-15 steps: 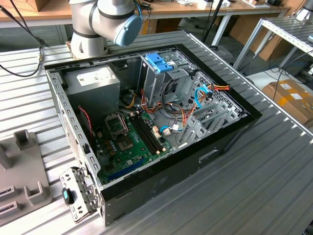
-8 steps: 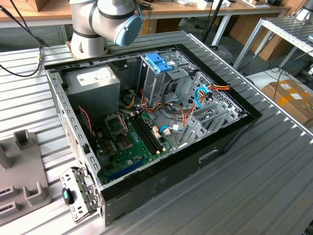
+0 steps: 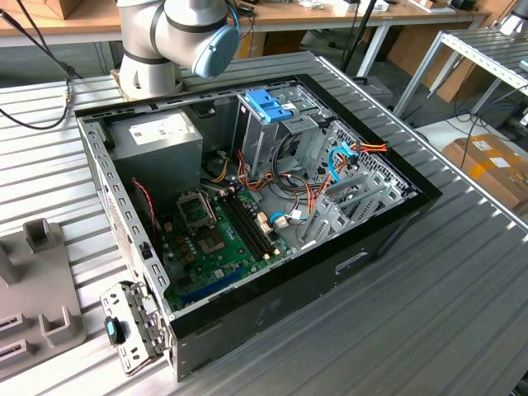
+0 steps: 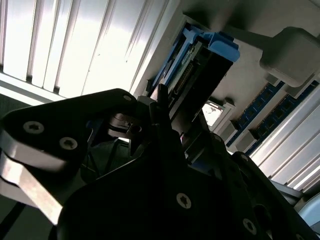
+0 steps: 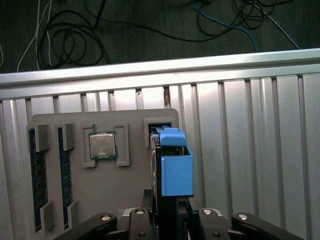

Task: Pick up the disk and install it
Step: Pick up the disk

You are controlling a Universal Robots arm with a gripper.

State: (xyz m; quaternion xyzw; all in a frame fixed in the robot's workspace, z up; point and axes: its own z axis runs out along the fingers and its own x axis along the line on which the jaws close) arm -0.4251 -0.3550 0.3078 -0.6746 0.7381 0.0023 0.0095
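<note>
In the exterior view the arm rises behind an open computer case lying on a ribbed metal table. Inside the case stands the grey sheet-metal drive cage with its blue plastic top, loose cables around it. A matte grey tray sits at the exterior view's left edge.

In the first wrist view the gripper has its jaws narrow, closed on the disk. The disk stands on edge between them and reaches ahead of the fingertips toward a slot in the tray (whether its far end sits in the slot or hangs clear of it cannot be told). Beyond the gripper, off to one side of the disk, a square metal-lidded processor chip and two memory sticks lie in moulded recesses.

In the second wrist view the disk's dark, flat body and glossy blue rails run out past a black finger. The hold probably works best with the pads square on the hard flat faces, since the plastic rails look likely to flex. Travel should stay straight along the slot, because a twist could catch a rail on its wall.
</note>
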